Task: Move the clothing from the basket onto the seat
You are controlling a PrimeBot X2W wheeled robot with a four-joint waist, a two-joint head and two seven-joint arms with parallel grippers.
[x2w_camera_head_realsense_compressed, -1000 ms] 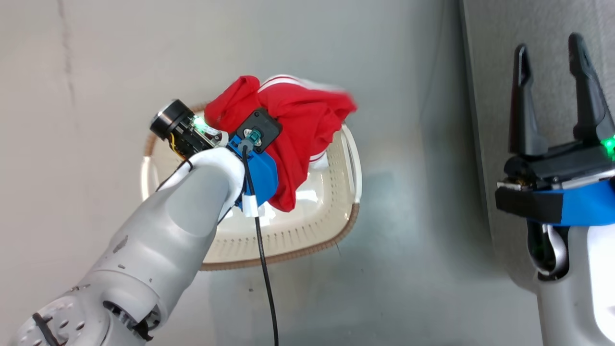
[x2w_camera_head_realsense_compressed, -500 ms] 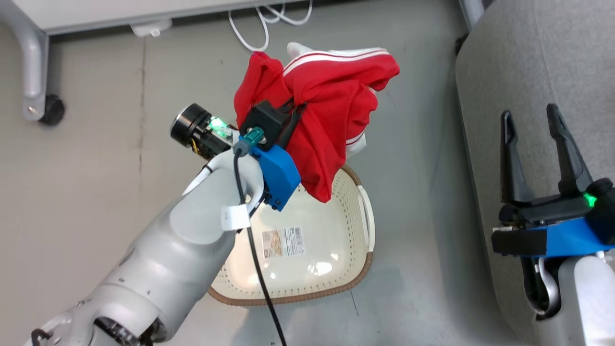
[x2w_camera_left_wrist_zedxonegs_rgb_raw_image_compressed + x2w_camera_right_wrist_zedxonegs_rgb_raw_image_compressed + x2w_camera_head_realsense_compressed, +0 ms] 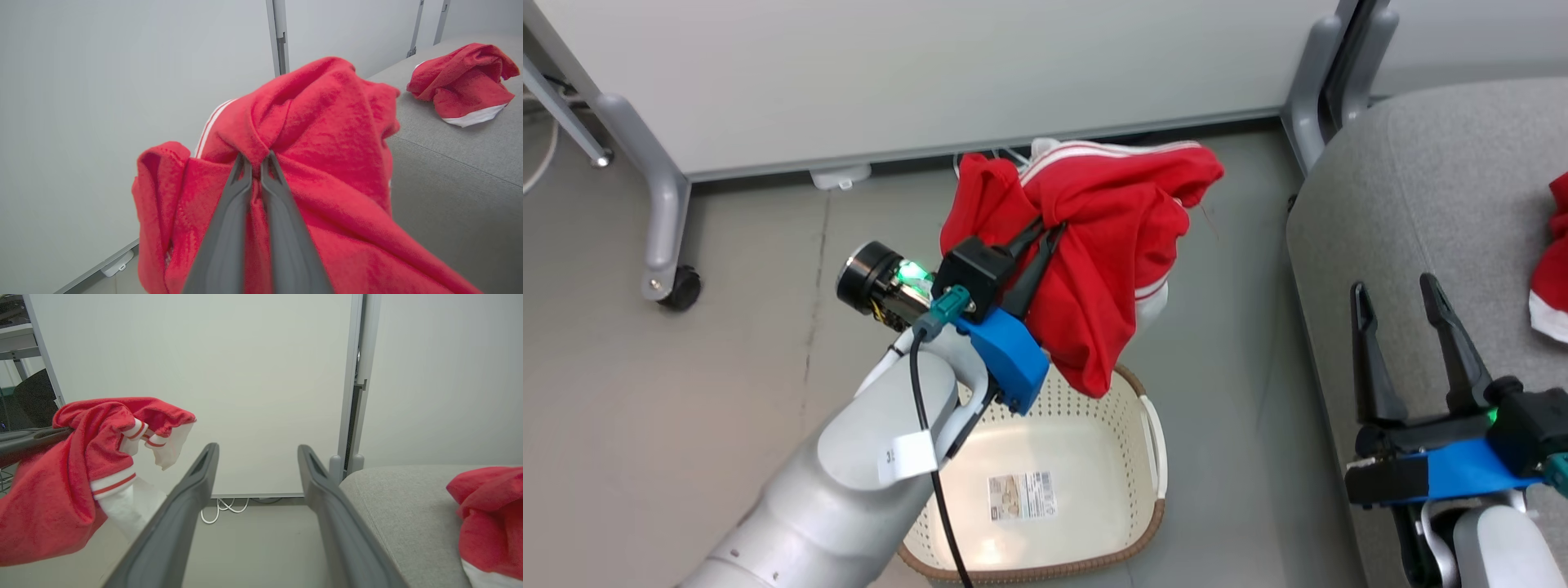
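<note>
While a bunched fold is pinched tight in the left gripper (image 3: pixel 1052 230), one red garment (image 3: pixel 1111 245) is held aloft, draped limp, with the basket (image 3: pixel 1153 445) at six o'clock below. It is judged light, soft and floppy, and best taken by a gathered ridge. At three o'clock the seat (image 3: pixel 1421 180) is seen, with a second garment (image 3: pixel 1553 269) laid on it. The right gripper (image 3: pixel 1391 283) is spread wide, with nothing held.

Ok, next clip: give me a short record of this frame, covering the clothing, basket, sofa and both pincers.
left pincer: shut on red garment, held in the air clear of the basket
right pincer: open, holding nothing
basket: on floor, barcode label showing inside
sofa: second red garment lying on it
</note>
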